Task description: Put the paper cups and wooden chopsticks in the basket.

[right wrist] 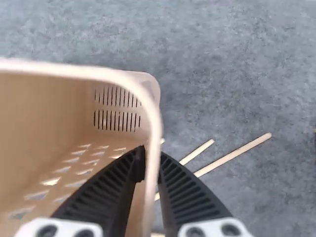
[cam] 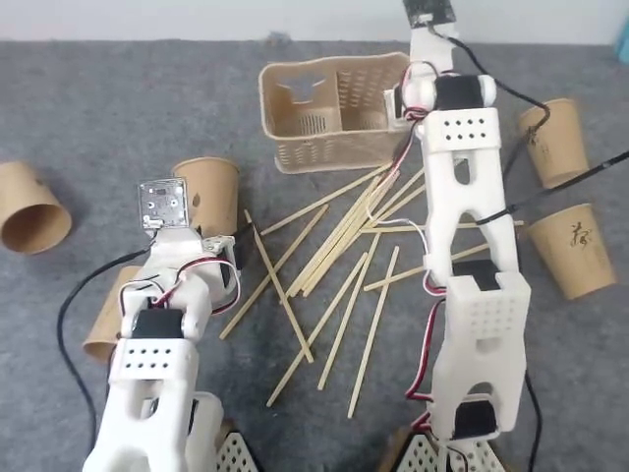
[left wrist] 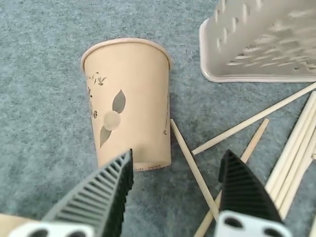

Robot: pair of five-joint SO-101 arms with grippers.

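A tan plastic basket (cam: 334, 108) stands at the back of the grey carpet. My right gripper (right wrist: 150, 168) is shut on its side wall (right wrist: 148, 113), one finger inside and one outside; from above the right gripper (cam: 401, 102) sits at the basket's right end. A paper cup (left wrist: 128, 103) lies on its side, base toward my left gripper (left wrist: 175, 182), which is open just short of it. That cup (cam: 206, 192) is left of centre, with the left gripper (cam: 211, 241) close in front of it. Several wooden chopsticks (cam: 334, 256) lie scattered in front of the basket.
Another cup (cam: 31, 208) lies at the far left, and one (cam: 103, 315) is partly hidden under the left arm. Two cups (cam: 555, 143) (cam: 575, 246) lie right of the right arm. A chopstick (left wrist: 192, 163) runs between the left fingers, near the basket's corner (left wrist: 256, 44).
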